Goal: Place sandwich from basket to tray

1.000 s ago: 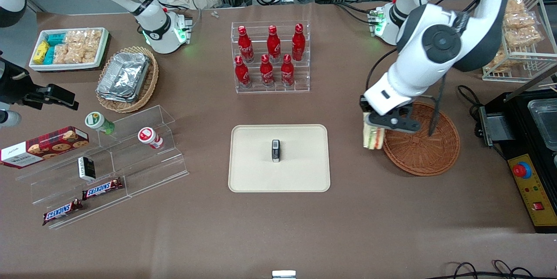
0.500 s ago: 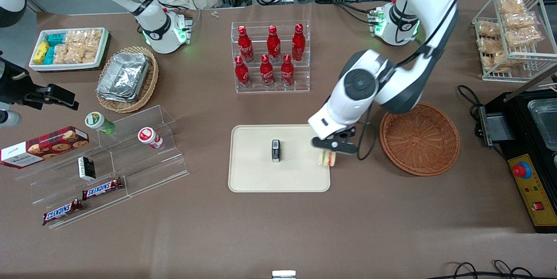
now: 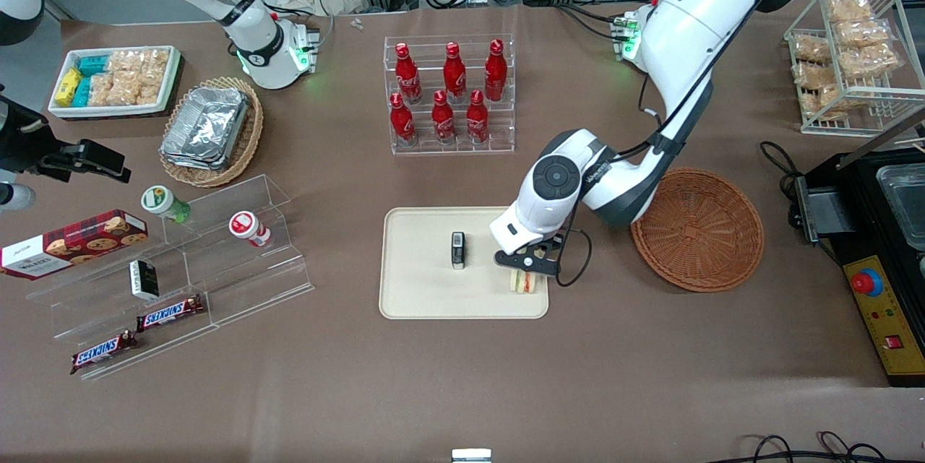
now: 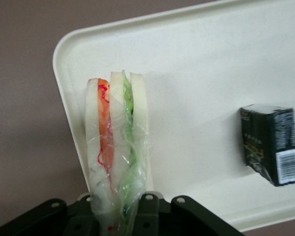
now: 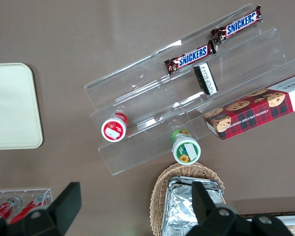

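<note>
Left wrist view: the sandwich (image 4: 117,147) is seen as three slices of white bread standing on edge, with an orange-red layer and a green leafy layer between them, wrapped in clear film. It is pinched at one end by the black end effector (image 4: 119,216) and is held over a rounded corner of the cream tray (image 4: 196,59), near the rim. A small dark box (image 4: 269,143) with a white label patch stands on the tray, well apart from the sandwich; its print cannot be read. In the front view, the reddish-brown basket (image 3: 697,230) is seen on the brown desk (image 3: 462,376), beside the tray. Two bars marked SNICKERS (image 3: 170,313) lie on a clear stepped stand (image 3: 217,261).
</note>
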Tool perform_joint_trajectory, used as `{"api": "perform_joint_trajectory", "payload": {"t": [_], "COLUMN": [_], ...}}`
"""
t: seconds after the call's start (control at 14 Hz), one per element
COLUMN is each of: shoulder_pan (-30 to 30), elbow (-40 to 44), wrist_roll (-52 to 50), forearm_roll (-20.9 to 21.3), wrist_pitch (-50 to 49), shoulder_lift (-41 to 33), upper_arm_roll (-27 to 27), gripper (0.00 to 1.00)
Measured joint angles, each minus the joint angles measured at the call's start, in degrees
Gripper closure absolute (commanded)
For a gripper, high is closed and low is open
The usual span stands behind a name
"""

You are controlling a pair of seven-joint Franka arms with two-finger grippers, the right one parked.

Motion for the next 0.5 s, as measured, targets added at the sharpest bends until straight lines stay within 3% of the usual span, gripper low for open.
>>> {"api": "perform_joint_trajectory", "payload": {"t": [0.07, 0.5], "shoulder_pan": [0.0, 0.0], "elbow": [0.0, 1.1], "wrist_roll": [0.0, -0.1], "forearm_roll": [0.1, 0.2], "wrist_pitch": [0.2, 0.7], "shoulder_lift": [0.8, 1.6], "upper_arm_roll": [0.0, 0.0], "gripper": [0.0, 0.0]}}
